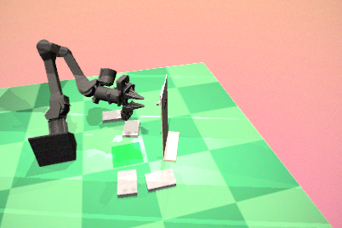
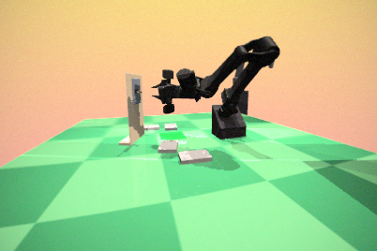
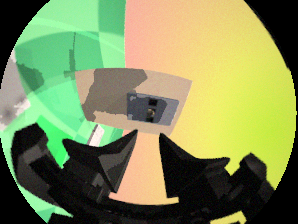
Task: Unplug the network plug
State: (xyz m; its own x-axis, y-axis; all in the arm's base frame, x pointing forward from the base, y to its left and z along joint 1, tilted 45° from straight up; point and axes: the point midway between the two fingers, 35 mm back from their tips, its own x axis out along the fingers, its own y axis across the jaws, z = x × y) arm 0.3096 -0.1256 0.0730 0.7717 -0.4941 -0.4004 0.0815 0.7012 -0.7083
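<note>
The socket [image 3: 152, 108], a small grey-blue plate set high on the near face of the upright panel [image 1: 164, 111], contains the plug [image 3: 153, 107]. The plug shows only as a small dark block within that plate; its top tab is too small to make out. In the exterior view the plug appears as a dark speck near the panel's upper part. The panel stands on a pale foot on the green checkered table [image 1: 238, 150].

The gripper [image 1: 140, 101] hangs in the air facing the panel, apart from it and roughly level with the socket. Its two pointed fingers [image 1: 137, 96] stand partly open, about a third of their range, with nothing between them. In the wrist view, panel and socket lie beyond the gap between the finger tips.

The marked square [image 1: 127, 154], a brighter green patch, lies on the table between the arm's base [image 1: 53, 149] and the panel foot. Four pale flat tiles lie around the square: two beyond it, under the gripper [image 1: 131, 128], and two nearer the camera [image 1: 160, 179].
</note>
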